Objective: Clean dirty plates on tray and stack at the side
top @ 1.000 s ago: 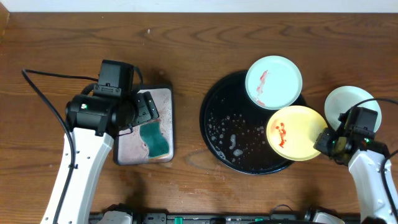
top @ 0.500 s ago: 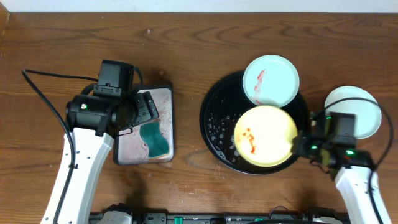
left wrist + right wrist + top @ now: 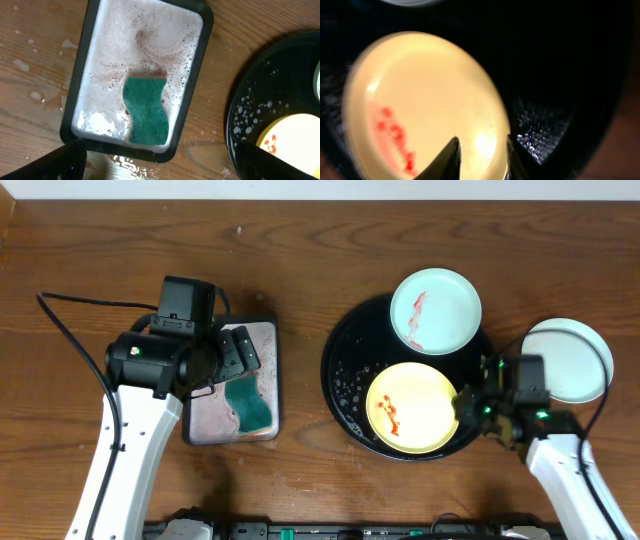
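Yellow plate [image 3: 415, 408] flat in the black tray [image 3: 345, 360], its right rim between the slightly parted right hand [image 3: 482, 146].

Left of the tray [image 3: 335, 395], we see the left arm [image 3: 125, 445]: a white tapered link, black joint housings, and a thin black cable [image 3: 60, 330] looping outward. Right of the tray, the right arm [image 3: 565, 480] looks alike, with small green lights [image 3: 487, 408] and dark pointed fingertips [image 3: 445, 160].
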### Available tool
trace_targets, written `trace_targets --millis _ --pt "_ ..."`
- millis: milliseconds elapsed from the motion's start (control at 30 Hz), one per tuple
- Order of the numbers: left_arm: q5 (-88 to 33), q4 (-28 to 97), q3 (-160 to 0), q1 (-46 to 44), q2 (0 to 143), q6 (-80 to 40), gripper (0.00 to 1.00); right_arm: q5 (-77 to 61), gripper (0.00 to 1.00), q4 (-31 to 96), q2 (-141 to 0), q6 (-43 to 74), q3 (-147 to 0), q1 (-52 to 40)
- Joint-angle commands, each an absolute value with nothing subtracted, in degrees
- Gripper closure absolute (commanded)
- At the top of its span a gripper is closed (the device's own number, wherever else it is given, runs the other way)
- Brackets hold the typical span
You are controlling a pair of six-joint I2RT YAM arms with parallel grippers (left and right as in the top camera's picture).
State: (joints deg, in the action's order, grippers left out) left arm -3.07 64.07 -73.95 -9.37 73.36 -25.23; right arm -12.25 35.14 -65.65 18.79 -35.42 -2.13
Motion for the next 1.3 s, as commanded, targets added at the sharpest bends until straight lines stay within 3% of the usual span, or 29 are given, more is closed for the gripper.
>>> trace_targets --millis 0,133,233,433,467,500,633,867,1100,1167,1200,1267 --pt "-3.5 64.1 -74.3 -9.1 73.7 -24.7 0.05 -12.5 0.69 40.7 -61.6 6.8 -44.2 -2.7" --pt "-3.6 63.4 -74.0 -9.1 74.0 -24.7 0.07 -12.6 0.67 45.3 -58.8 5.1 -50.1 -2.7" --pt "-3.3 63.1 -71.5 -9.2 74.9 -26.1 0.19 -13.2 0.66 45.6 -57.5 5.8 -50.2 -2.7" --pt "-3.2 53.1 -56.9 -9.2 80.4 -32.4 0.30 -13.6 0.66 48.7 -57.7 6.8 -50.2 -2.7" --pt "-5.8 49.6 -53.8 -9.2 82.9 -33.3 0.41 -13.6 0.66 49.2 -57.7 6.8 -50.1 -2.7" --pt "-7.4 47.9 -52.8 -9.2 84.1 -33.3 0.45 -13.6 0.66 49.3 -57.7 6.8 -50.1 -2.7" --pt "-8.3 42.7 -50.7 -9.2 90.0 -33.3 0.50 -13.6 0.66 49.5 -57.7 6.8 -50.1 -2.7" --pt "-8.3 39.2 -50.9 -9.1 95.9 -32.1 0.93 -13.6 0.67 49.6 -57.7 6.8 -50.1 -2.7" --pt "-8.4 45.8 -59.3 -8.4 92.5 -25.3 0.92 -13.6 0.68 49.6 -57.7 6.8 -50.1 -2.7" --pt "-8.4 48.1 -61.4 -8.4 91.0 -25.3 0.75 -13.6 0.68 49.6 -57.7 6.8 -50.1 -2.7" --pt "-8.4 48.7 -61.6 -8.5 90.0 -25.3 0.57 -13.6 0.68 49.6 -57.7 6.8 -50.1 -2.7" --pt "-8.4 49.1 -61.2 -8.5 89.4 -25.3 0.50 -13.6 0.68 49.6 -57.7 6.8 -50.1 -2.7"
